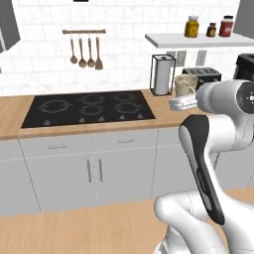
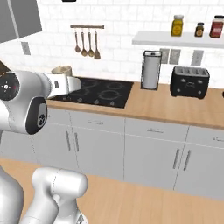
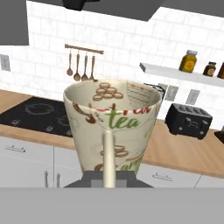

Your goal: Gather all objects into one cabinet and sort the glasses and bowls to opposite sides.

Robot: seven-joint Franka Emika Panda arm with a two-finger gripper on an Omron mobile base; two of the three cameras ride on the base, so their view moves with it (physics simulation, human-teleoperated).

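Hand view: a beige cup (image 3: 113, 127) printed with brown, red and green lettering sits right in front of the camera, upright, mouth up. The cup's pale handle runs down the near wall. Pincer clenched on the cup handle, cup carried in the air, clear of the bench (image 3: 183, 151).

Left base view: the cup (image 1: 184, 85) shows at the end of the arm, in line with the paper-towel holder (image 1: 162, 74) and the toaster (image 1: 204, 75) behind it. The hob (image 1: 87, 109) lies to the left, utensils (image 1: 85, 52) hang on the tiled wall, jars (image 1: 208, 27) stand on the wall shelf (image 1: 193, 39).

Right base view: the cup (image 2: 62, 70) peeks above the white hand, in front of the hob (image 2: 98, 92).

Progress, as a judgement: one of the two glasses is in hand and in transit. The dark edge of a wall cabinet (image 2: 19, 19) shows at upper left of the right base view, but its inside is out of sight, so I cannot tell what stands in it already. The second cup and both bowls are nowhere to be checked from here. Left for certain: lift this cup to the shelf, set it on the glasses' side, let go. The rest of the gathering and sorting cannot be scored from these views.
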